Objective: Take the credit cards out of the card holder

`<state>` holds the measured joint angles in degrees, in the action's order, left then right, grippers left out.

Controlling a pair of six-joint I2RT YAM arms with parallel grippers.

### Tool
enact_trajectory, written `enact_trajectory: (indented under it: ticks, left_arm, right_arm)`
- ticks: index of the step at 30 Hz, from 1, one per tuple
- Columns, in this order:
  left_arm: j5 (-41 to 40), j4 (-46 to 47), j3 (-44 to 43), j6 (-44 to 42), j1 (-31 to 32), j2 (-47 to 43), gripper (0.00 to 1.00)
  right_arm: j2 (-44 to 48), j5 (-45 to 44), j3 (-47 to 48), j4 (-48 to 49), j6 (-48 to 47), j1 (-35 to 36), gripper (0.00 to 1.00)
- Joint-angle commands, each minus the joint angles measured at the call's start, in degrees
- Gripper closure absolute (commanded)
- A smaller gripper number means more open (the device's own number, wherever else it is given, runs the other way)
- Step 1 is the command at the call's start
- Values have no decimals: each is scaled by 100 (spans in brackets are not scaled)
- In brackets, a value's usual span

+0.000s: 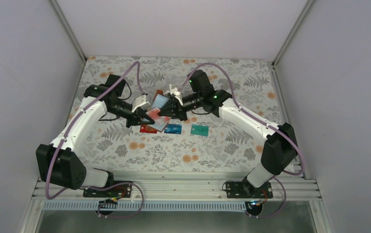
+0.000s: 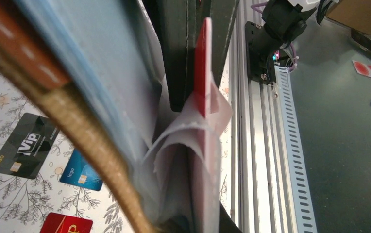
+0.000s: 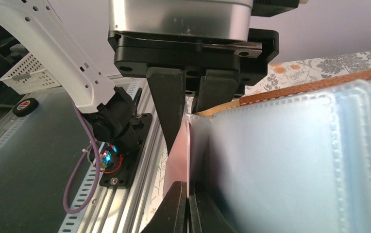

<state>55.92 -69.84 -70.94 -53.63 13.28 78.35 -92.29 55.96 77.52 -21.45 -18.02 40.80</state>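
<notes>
From above, the left gripper [image 1: 147, 118] clamps the card holder [image 1: 161, 101] aloft over mid-table [image 1: 232, 97], while the right gripper [image 1: 168, 111] pinches a red-white card [image 1: 155, 113] at its pocket. The red card [image 1: 148, 129], blue card [image 1: 173, 129] and teal card [image 1: 199, 130] lie below. The pull likely wants to run straight along the pocket, holder braced. The left wrist shows a brown leather edge and curling pale sleeves. The right wrist shows translucent, stitched pockets [image 3: 280, 160], with the card's edge nipped between the fingertips.

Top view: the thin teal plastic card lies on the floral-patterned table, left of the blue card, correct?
Not quite. The top view shows the thin teal plastic card lying on the floral-patterned table, right of the blue card, not left.
</notes>
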Motion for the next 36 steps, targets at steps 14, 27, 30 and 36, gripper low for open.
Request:
enact_trajectory:
  ticks: [14, 27, 30, 36]
  left_arm:
    - [594, -98, 172, -429, 37, -202, 81]
    - [185, 110, 303, -244, 44, -223, 98]
    - [141, 139, 315, -230, 44, -223, 98]
    - [91, 166, 341, -223, 43, -243, 98]
  right_arm:
    - [473, -77, -167, 242, 244, -166, 96]
    - [726, -499, 223, -478, -196, -370, 96]
    - [766, -507, 222, -483, -225, -376, 96]
    - [710, -390, 299, -686, -356, -376, 96]
